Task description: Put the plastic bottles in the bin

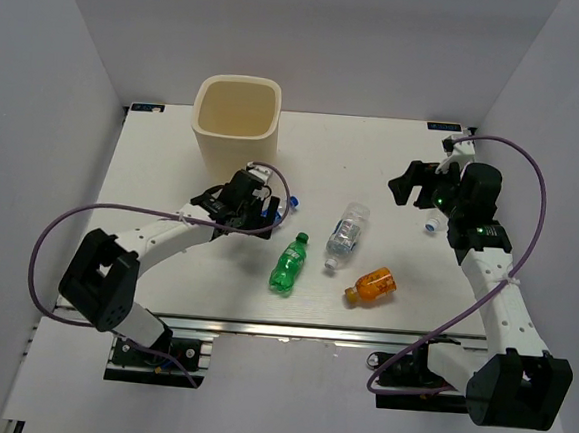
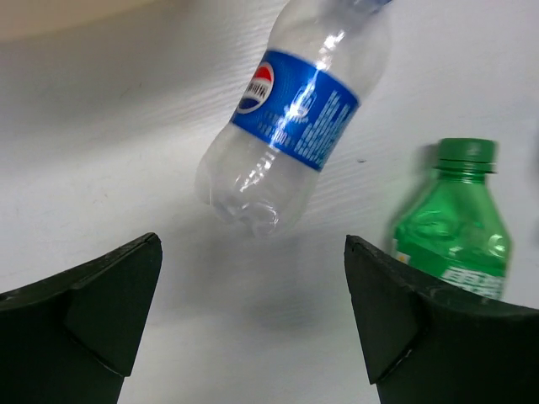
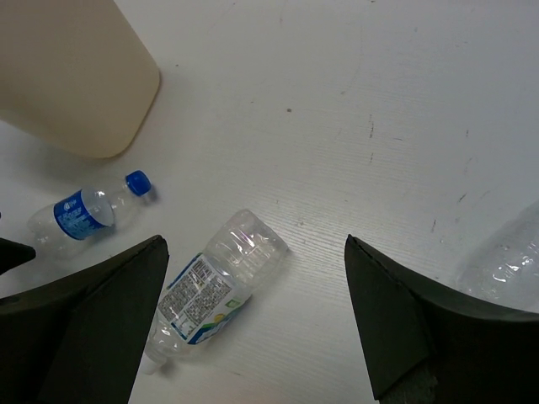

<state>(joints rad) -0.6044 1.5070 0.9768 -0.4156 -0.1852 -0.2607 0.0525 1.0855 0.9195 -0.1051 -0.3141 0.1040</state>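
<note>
White table [image 1: 355, 151] holds bin [image 1: 229, 152], scattered plastic bottles [image 1: 289, 265]; left end effector [image 2: 253, 252], right end effector [image 3: 253, 248] both released, empty.

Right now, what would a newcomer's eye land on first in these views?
The cream bin stands mouth up at the far left and looks empty. A green bottle, a ribbed clear bottle and an orange bottle lie on their sides in the middle. Near the bin, the left fingers stand open, with a blue-label bottle lying just ahead of them.
</note>
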